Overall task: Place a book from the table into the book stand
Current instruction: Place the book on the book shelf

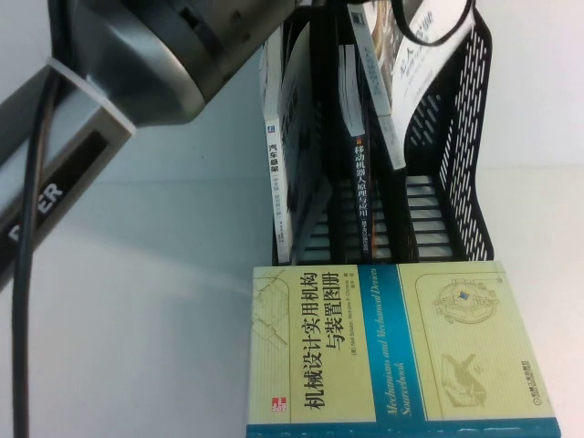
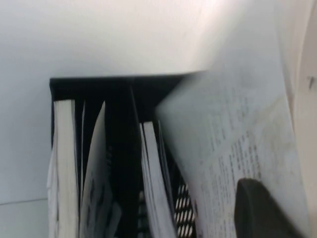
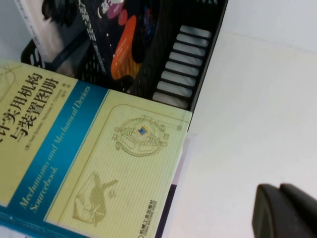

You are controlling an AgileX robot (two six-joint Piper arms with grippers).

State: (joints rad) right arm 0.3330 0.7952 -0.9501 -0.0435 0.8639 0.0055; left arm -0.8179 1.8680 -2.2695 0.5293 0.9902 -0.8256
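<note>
Black stand (image 1: 465, 137) (end effectors (image 2: 262, 210) (image 3: 285, 210) above, beside)

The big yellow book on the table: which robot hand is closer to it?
Right. The right gripper hovers beside the yellow book on the table; the left gripper is up at the book stand, against a white book.

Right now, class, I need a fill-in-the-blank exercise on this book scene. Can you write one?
1. The yellow-green book lies flat on the ____.
2. The stand is coloured ____.
3. The left claw hangs above the stand, against a ____ page.
4. The right claw hovers over the table, holding ____.

Missing words: table; black; printed; nothing
</note>
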